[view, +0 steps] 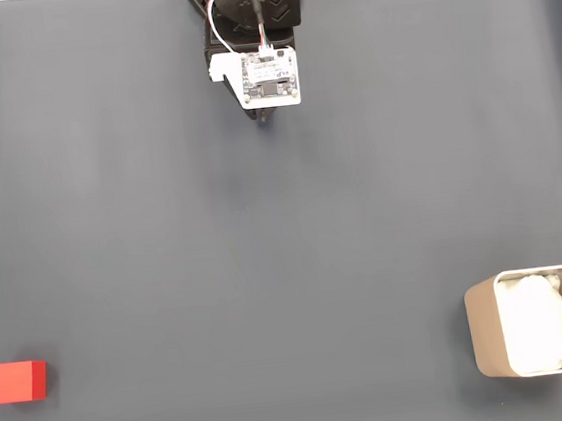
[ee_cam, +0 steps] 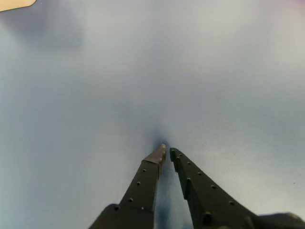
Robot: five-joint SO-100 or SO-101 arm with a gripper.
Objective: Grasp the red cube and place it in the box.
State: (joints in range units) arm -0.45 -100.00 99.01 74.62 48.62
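Closest to the wrist camera, the gripper (ee_cam: 167,150) had its black fingers pressed nearly together over bare grey mat (ee_cam: 200,71), pinching nothing. In the fixed view the red cube (view: 19,382) sat at the lower left, well apart from the arm (view: 255,42) at the top. The box (view: 483,335) waited at lower right, so by my reckoning the whole job remained: reach, grasp, carry, drop.

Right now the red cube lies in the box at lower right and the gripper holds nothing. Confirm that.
Not right. In the fixed view the red cube lies on the mat at lower left, far from the box at lower right. The gripper does hold nothing, its fingertips nearly together.
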